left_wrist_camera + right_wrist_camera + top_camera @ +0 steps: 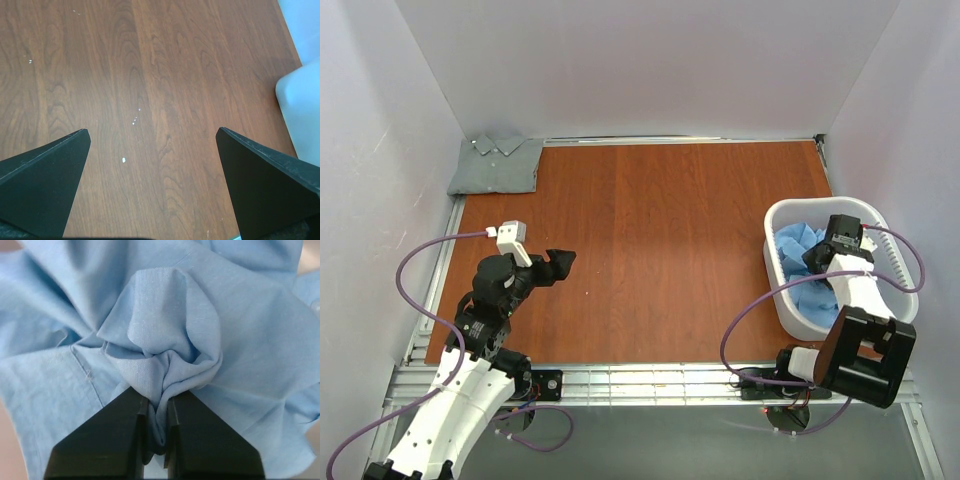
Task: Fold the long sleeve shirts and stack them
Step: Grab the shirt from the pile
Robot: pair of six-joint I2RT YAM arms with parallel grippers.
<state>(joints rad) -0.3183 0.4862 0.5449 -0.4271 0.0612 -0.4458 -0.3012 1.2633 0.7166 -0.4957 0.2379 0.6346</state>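
Glossy wood-grain tabletop (670, 230); left gripper (153, 131) agape, empty; right gripper (156, 401) tight on bunched light blue shirt (165, 315)

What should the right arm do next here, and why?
Probably lift straight up: the right gripper is pinching a fold of the light blue shirt, which lies crumpled in the white basket, so it must clear the rim before moving to the table.

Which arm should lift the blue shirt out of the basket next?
The right. Its gripper is pinching a bunch of the blue shirt inside the white basket, while the left gripper hangs open over bare table, far across.
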